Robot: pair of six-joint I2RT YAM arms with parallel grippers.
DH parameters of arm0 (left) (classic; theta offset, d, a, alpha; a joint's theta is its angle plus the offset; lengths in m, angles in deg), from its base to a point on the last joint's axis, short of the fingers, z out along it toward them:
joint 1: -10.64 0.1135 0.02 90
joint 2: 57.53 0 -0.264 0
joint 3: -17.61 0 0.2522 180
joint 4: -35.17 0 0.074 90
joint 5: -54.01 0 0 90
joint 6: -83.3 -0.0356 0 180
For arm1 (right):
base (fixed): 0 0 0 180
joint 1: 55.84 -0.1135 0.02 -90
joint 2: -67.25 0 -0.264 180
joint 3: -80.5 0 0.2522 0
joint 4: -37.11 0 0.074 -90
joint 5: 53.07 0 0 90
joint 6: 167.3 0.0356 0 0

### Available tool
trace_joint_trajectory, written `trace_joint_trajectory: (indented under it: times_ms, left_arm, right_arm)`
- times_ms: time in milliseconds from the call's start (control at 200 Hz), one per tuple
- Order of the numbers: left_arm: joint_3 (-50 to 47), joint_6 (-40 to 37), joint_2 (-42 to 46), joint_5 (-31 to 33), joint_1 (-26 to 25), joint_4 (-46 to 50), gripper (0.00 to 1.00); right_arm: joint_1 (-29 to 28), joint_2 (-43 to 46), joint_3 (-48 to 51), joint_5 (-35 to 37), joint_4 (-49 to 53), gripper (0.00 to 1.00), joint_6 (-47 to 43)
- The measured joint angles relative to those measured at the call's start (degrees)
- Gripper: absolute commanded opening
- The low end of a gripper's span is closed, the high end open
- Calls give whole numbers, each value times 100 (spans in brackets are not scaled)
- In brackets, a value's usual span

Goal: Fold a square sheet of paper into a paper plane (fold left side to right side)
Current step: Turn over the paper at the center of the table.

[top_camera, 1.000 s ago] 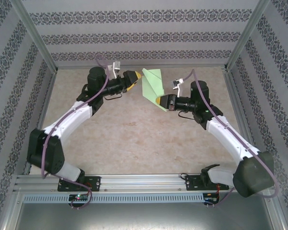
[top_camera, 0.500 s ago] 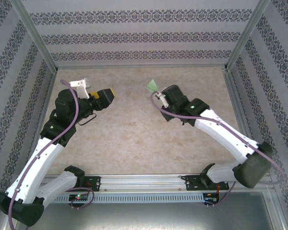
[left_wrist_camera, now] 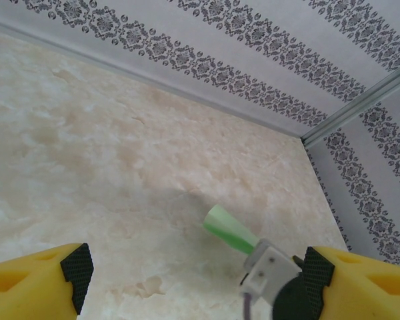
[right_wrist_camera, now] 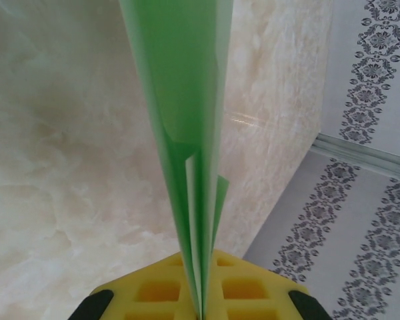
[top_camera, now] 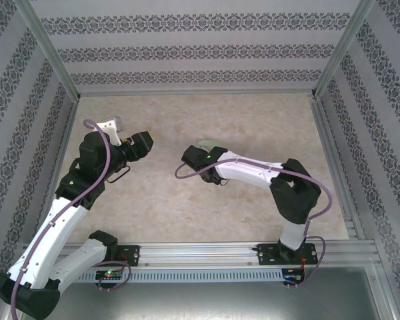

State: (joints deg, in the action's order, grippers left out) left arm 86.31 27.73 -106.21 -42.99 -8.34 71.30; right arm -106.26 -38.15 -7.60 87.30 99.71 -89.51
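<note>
**Status.** The right claw (right_wrist_camera: 200, 301) is closed on the paper plane (right_wrist_camera: 187, 100), pinching its stacked folded layers at one narrow end. The rest of the plane runs out beyond the fingers. In the top view the plane sits near the middle of the table (top_camera: 253, 120), and it appears to be held clear of the surface. The left claw (top_camera: 142, 143) stands wide and empty, well apart to the left and facing the plane.

**Assessment.** The folding looks complete. The step in hand is probably to set the plane down.

**Procedure.**
1. Maintain a firm pinch so the layers do not spring apart.
2. Lower the plane slowly, with its long axis level with the table.
3. Release only once the plane rests on the surface.
4. Withdraw the right claw along the line of the plane, not across it.
5. Hold the left claw clear of the plane.

**Caution.** Thin paper slides and catches easily. A sideways pull may reopen the creases.
</note>
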Motion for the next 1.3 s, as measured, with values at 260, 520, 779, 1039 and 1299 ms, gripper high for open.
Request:
trace_joint_trajectory:
  times_ms: [260,520,779,1039,1299]
  left_arm:
    - [-2,-2,-76,-4,0,-2,85]
    - [-9,-2,-157,-28,0,-4,85]
    - [-9,0,-190,-92,0,-4,86]
    - [-9,26,-415,-238,0,-15,86]
    - [-175,166,-785,-597,0,-293,85]
  right_arm:
    - [-256,-730,-157,341,358,12,286]
    - [-654,-1021,-94,85,660,18,505]
    - [-798,-935,-22,-774,782,47,610]
    - [-798,2,-11,-1928,909,70,686]
    - [-719,1384,372,-3469,702,84,782]
